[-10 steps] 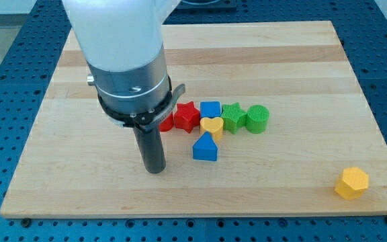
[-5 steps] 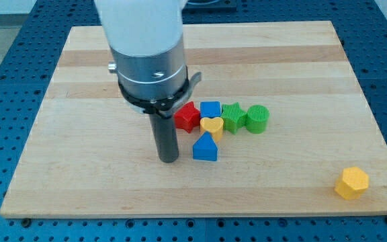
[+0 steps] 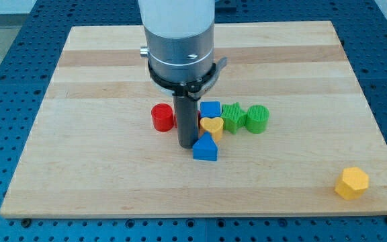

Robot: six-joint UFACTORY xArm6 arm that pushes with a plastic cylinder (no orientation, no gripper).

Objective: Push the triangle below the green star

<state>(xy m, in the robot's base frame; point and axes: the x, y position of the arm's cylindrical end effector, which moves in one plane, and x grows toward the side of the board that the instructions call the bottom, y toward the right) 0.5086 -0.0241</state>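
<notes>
Tip [image 3: 187, 144] touching blue triangle [image 3: 205, 148], yellow heart [image 3: 212, 126] above

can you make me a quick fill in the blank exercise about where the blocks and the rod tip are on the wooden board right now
1. My tip sits just to the view's ____ of the blue triangle block.
2. The green star block lies between the blue square block and the green ____ block.
3. The yellow heart block sits directly above the blue ____ block in the view.
4. The yellow hexagon block sits alone near the board's bottom ____ corner.

Missing words: left; cylinder; triangle; right
</notes>
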